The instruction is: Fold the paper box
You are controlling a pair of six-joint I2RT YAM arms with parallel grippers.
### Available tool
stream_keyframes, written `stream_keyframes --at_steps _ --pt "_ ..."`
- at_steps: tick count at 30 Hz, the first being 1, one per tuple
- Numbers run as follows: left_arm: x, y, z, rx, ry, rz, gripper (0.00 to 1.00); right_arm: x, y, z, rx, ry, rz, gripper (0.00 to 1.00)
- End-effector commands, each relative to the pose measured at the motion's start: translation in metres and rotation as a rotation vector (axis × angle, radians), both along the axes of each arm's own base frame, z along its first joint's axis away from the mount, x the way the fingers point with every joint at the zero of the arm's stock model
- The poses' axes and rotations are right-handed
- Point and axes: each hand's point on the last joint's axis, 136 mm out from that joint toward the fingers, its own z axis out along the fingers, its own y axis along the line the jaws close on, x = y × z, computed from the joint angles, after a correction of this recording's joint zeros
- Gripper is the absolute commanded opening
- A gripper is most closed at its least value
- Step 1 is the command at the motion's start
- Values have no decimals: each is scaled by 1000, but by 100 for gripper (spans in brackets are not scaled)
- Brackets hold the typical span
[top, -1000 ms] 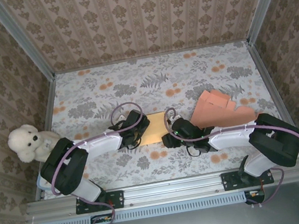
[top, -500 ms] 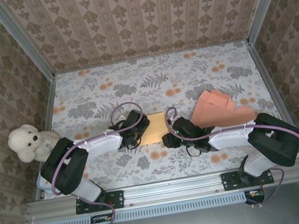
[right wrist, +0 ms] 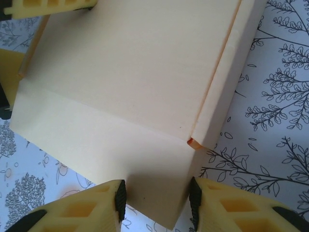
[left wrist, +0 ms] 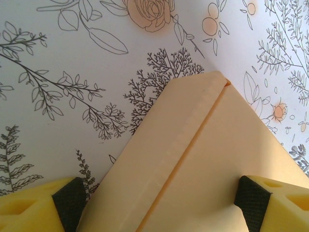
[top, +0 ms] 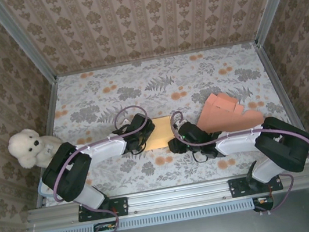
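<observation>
The box (top: 158, 133) is lying flat near the surface's centre, slightly toward 6 o'clock. The left gripper (left wrist: 159, 205) is straddling its 9 o'clock end, jaws wide. The right gripper (right wrist: 158, 197) is pinching the 3 o'clock flap, jaws narrow. That shallow hold is risking a slip or a crumpled flap, since thin card is buckling easily. Since a second ago, the right jaws are sitting narrower; the box is staying put.

Floral bench (top: 155, 80) with 2 paper things on it.
A flat tan paper box (top: 160, 133) lies mid-bench, a pink card stack (top: 227, 113) near its right; a white teddy bear (top: 27, 149) sits at the left edge, possibly off it.
</observation>
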Motion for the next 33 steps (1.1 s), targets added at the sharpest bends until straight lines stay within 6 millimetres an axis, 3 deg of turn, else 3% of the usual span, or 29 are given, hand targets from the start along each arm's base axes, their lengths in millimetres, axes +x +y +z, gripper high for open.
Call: stream_keyframes --at_steps 1,10,17,27,33 --pt "-50 12 -53 65 244 -38 86 -3 -2 -13 -29 -4 17 42" --pt "-51 -4 -57 15 257 -56 86 -3 -2 -21 -41 -8 21 41" --pt "-51 3 -65 42 264 -36 86 3 -14 -25 -104 -81 14 41" --pt "-52 2 -73 42 282 -40 85 12 -16 -45 -160 -120 11 42" --pt "-51 3 -72 49 279 -42 86 13 -7 -35 -91 -158 27 45"
